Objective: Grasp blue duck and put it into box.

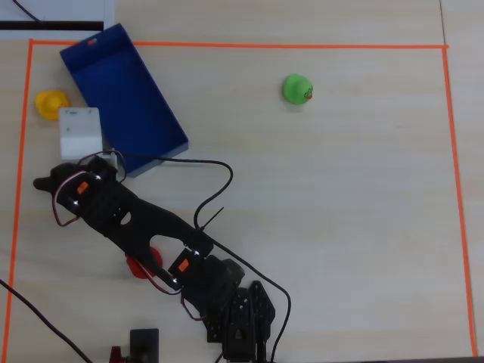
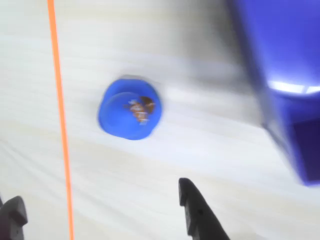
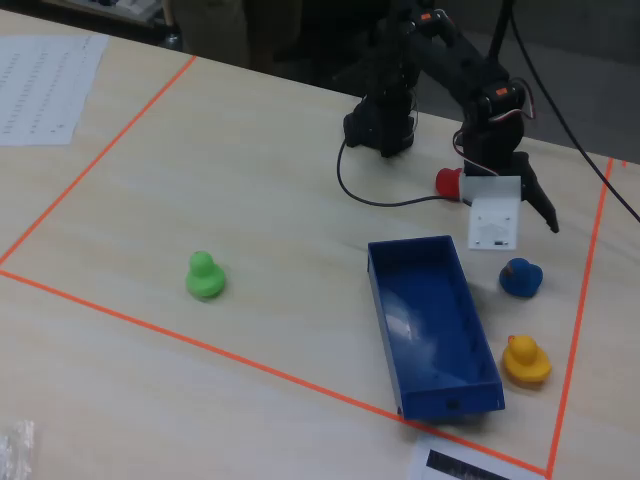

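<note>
Claw: the claw (image 2: 102, 212) is released, its two dark fingertips apart at the bottom edge of the wrist view with bare table (image 2: 165, 165) between them; it holds nothing.
Blue duck: the blue duck (image 2: 130, 114) sits on the table ahead of the claw, apart from both fingertips, and looks blurred in the wrist view.
Box: the box (image 2: 285, 85) lies to the right of the claw and duck in the wrist view, open-topped, near the duck but not touching it.
Tape: an orange tape line (image 2: 60, 120) runs on the duck's other side, near the left fingertip.
Fixed view: the blue duck (image 3: 520, 277) stands just below the arm's white block (image 3: 495, 224), between the box (image 3: 430, 325) and the tape; a yellow duck (image 3: 525, 360) sits just past it beside the box; a red duck (image 3: 449, 181) lies behind the arm; a green duck (image 3: 204, 276) stands well apart across the box.
Overhead view: the white block (image 1: 80, 132) covers the blue duck; the yellow duck (image 1: 52, 101), the box (image 1: 125, 98), the green duck (image 1: 298, 88) and a bit of the red duck (image 1: 138, 266) under the arm (image 1: 136, 219) show.
</note>
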Motion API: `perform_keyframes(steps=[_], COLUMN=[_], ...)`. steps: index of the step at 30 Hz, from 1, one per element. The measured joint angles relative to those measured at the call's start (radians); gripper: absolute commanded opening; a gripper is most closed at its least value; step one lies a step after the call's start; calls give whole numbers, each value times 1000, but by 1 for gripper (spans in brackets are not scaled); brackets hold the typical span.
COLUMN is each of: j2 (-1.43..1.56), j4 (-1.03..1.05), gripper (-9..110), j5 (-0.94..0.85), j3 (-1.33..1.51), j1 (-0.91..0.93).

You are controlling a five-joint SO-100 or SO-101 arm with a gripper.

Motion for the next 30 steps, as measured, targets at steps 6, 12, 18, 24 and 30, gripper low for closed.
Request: perform_keyframes(steps=[6, 12, 18, 24, 30], j2=[-104, -150, -166, -196, -209], j4=[-54, -107, -149, -192, -244], gripper=[40, 39, 39, 39, 36], j5=[12, 17, 8, 8, 8], j3=[-51, -51, -51, -51, -34], j1=[-11, -12, -9, -9, -8])
